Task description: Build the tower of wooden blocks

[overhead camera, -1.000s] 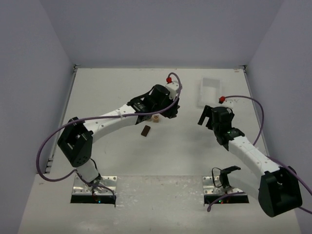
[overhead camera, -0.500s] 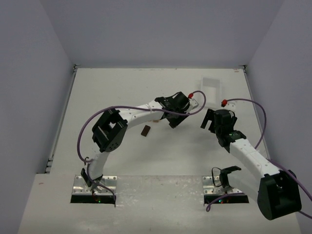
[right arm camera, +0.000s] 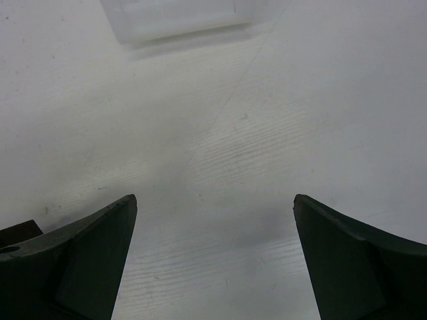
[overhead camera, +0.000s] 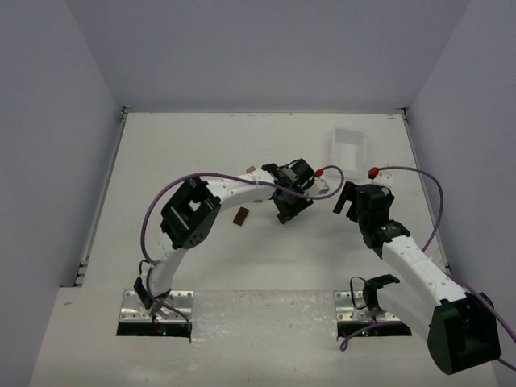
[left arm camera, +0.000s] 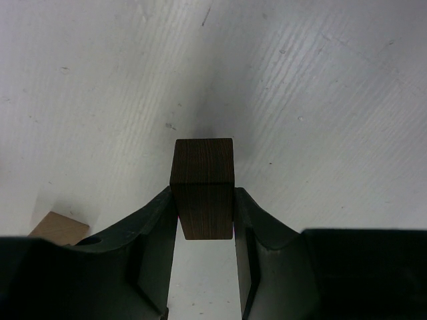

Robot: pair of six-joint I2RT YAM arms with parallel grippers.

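held blk: dark brown block [left arm camera: 202,175], long axis pointing away from the wrist, pinched at its near end by the left gripper [left arm camera: 204,197]; far end sticks out past the tips.
where: mid-table [left arm camera: 320,100], in front of the arms, approx centre in top view. Its shadow meets its far edge, so prob. on or just off the surface; contact can't be told.
other blks: tan block [left arm camera: 59,228] lies just beside the left finger, apart from the held blk. Second dark block [overhead camera: 240,215] lies flat on the table, near, on the left arm's side.
tower: no stack seen yet; judged early in the task.
step (judged): setting the held blk down as a base, or taking it to the tan one; can't say which.
do it well: keep blk square to the table, lower slow till the face sits flat, then part fingers evenly and lift straight up. Don't sweep sideways, tan blk is close to the finger.
L fingers: clamped on the dark blk, a pad on each opp. side face.
right gripper [right arm camera: 213,203]: fingers wide apart, nothing btw them, over bare table; white tray [right arm camera: 177,20] beyond it.
risk: small blk, uneven release could tip or drag it.
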